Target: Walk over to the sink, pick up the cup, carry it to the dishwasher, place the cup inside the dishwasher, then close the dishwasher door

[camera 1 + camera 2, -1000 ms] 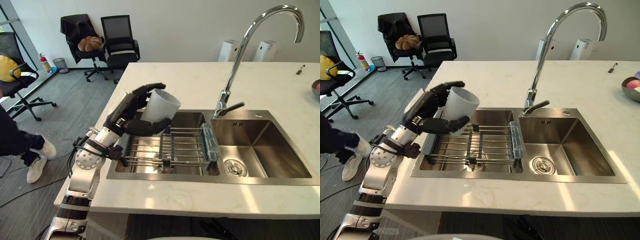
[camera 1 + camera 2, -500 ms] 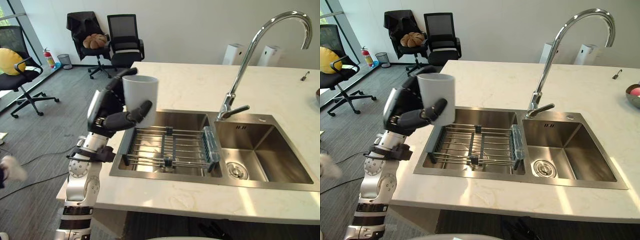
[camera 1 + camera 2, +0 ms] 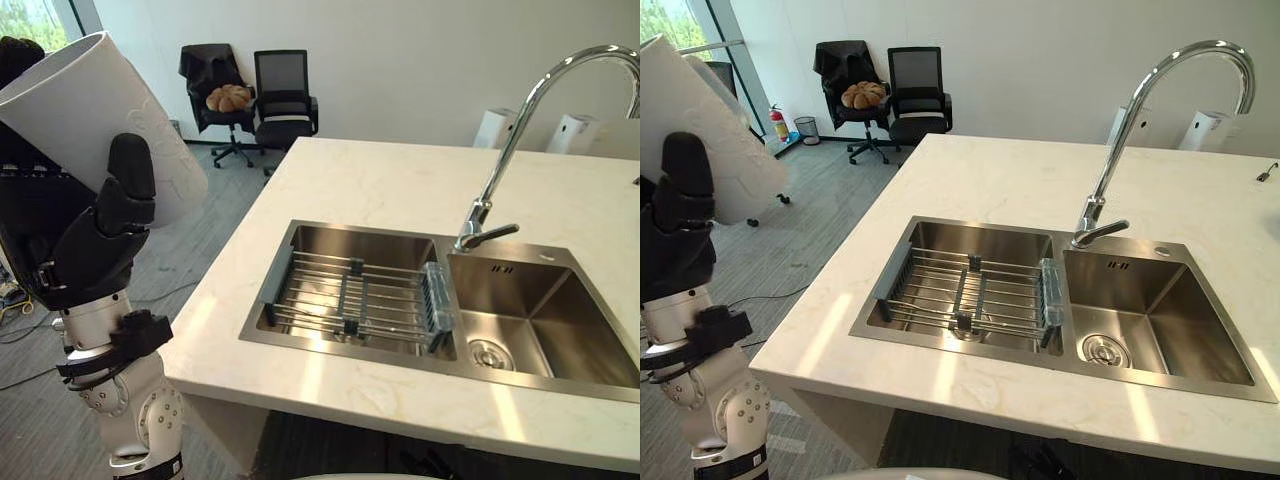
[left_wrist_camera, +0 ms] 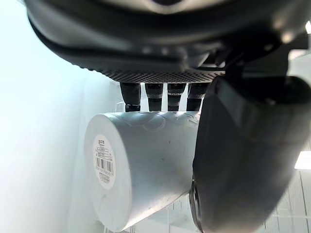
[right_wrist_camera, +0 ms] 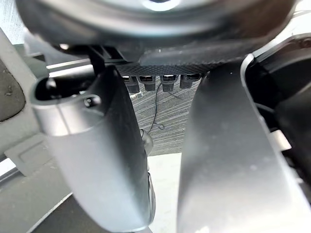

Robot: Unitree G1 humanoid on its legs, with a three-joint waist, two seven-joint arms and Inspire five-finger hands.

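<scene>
— How far along?
— Pickup looks done: the dark left hand [image 3: 95,245] clamps fingers and thumb round the white cylindrical cup [image 3: 95,110], high, well apart from the stainless-steel double sink [image 3: 590,320].
— Remaining?
— Carrying, loading, closing the dishwasher.

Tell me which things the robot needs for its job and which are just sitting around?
For the job:
- the white cup
- the left hand, curled round the cup and holding it up
- the sink

Just lying about:
- the faucet
- the wire rack in the sink
- the black chair
- the brown cushion on another chair
</scene>
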